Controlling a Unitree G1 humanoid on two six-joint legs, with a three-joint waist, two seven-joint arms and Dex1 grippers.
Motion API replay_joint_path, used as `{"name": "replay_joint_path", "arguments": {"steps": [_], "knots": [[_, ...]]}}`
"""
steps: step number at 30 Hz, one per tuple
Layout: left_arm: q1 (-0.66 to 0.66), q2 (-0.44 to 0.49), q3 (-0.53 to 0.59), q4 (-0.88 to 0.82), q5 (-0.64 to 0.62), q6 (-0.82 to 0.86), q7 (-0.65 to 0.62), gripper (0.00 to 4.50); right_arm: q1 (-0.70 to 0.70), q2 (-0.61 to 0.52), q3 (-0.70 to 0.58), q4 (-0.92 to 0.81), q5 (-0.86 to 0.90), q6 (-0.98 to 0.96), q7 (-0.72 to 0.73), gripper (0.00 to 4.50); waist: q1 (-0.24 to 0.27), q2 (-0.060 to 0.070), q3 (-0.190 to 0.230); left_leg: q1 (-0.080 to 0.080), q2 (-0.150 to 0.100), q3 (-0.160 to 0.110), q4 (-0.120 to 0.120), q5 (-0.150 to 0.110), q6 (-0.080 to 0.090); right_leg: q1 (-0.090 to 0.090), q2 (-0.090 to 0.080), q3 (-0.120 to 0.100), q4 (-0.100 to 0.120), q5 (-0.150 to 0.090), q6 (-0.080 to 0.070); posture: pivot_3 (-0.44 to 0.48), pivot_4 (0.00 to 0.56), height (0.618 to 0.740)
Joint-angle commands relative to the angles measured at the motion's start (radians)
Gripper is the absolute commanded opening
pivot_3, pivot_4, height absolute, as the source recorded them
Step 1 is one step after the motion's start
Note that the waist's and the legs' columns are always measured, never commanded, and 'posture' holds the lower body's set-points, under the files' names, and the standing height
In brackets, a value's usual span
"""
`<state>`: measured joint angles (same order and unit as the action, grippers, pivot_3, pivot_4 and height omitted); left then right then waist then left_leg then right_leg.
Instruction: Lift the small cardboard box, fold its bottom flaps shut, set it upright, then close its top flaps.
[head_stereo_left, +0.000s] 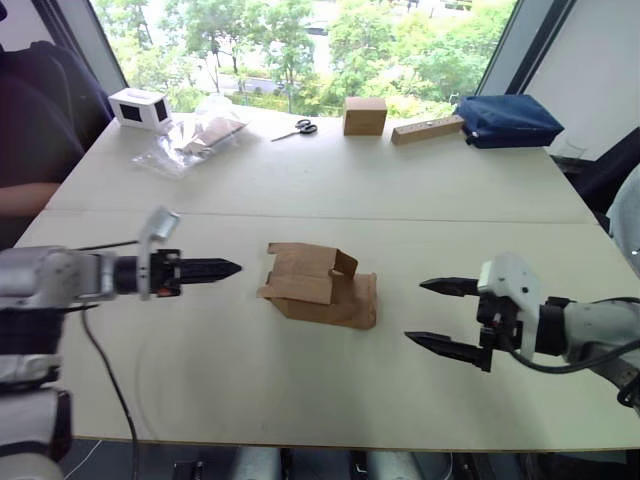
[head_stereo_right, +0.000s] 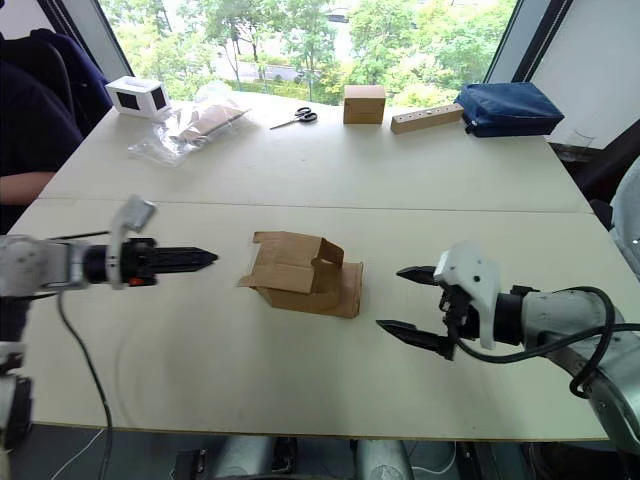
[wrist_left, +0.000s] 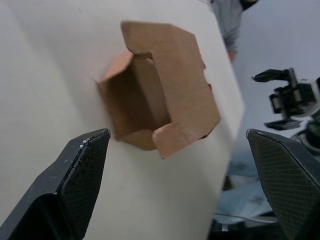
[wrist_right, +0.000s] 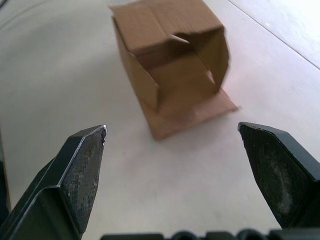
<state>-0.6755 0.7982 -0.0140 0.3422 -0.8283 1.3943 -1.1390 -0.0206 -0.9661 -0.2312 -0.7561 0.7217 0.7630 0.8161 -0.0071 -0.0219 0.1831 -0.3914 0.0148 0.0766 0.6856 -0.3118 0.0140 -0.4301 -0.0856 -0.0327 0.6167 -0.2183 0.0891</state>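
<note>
Between the left gripper (head_stereo_left: 232, 268) and the right gripper (head_stereo_left: 430, 314) lies the small cardboard box (head_stereo_left: 322, 286), on its side on the table (head_stereo_left: 300, 190), with flaps hanging open at both ends. Both grippers have their fingers spread apart and hold nothing. Each one points at the box from its own side and is near it but not touching. The lifting step looks like it has not begun, since the box rests on the table. Next, the grippers probably need to come in from both sides, pinch the box walls and lift it, so the bottom flaps can be folded. Thin cardboard may bend or slide if squeezed badly. Far beyond the grippers, at the back of the pale table, sit a white box (head_stereo_left: 139, 106), a plastic bag (head_stereo_left: 195, 138), scissors (head_stereo_left: 297, 128), a brown cube box (head_stereo_left: 364, 115), a wooden block (head_stereo_left: 427, 129) and a blue bag (head_stereo_left: 508, 120). Behind them is a big window with green trees.
</note>
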Motion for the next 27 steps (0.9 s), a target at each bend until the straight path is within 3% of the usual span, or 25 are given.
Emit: {"name": "replay_joint_path", "arguments": {"steps": [1,8,25,27], "knots": [[-0.091,-0.029,-0.023,0.088,0.024,0.006,-0.037,4.49,-0.015,0.011,0.034,-0.057,-0.025,0.009,-0.062,4.46,0.0,-0.002,0.0,0.0,0.0,0.0,0.0,0.0,0.0,0.0,0.0,0.0,0.0,0.0,0.0,0.0,0.15,0.74],[-0.198,-0.113,-0.103,0.188,0.092,-0.046,-0.098,4.49,0.024,0.023,0.06,-0.09,-0.05,0.019,-0.127,4.46,0.002,-0.002,0.0,0.0,-0.001,0.0,0.001,0.0,0.0,0.0,0.0,0.0,0.0,0.0,0.0,0.0,0.15,0.74],[-0.296,-0.215,-0.211,0.36,0.236,-0.166,-0.29,4.49,0.055,0.041,0.032,-0.134,-0.043,0.05,-0.205,4.46,0.017,-0.002,0.0,-0.001,-0.001,0.0,0.001,0.0,0.001,0.0,0.0,0.0,0.0,0.0,0.0,0.0,0.15,0.74],[-0.307,-0.226,-0.218,0.381,0.254,-0.18,-0.309,3.97,0.052,0.041,0.033,-0.134,-0.045,0.053,-0.209,4.5,0.017,-0.002,0.0,-0.001,0.0,0.0,0.001,0.0,0.001,0.0,0.0,0.0,0.0,0.0,0.0,0.0,0.15,0.74]]}}
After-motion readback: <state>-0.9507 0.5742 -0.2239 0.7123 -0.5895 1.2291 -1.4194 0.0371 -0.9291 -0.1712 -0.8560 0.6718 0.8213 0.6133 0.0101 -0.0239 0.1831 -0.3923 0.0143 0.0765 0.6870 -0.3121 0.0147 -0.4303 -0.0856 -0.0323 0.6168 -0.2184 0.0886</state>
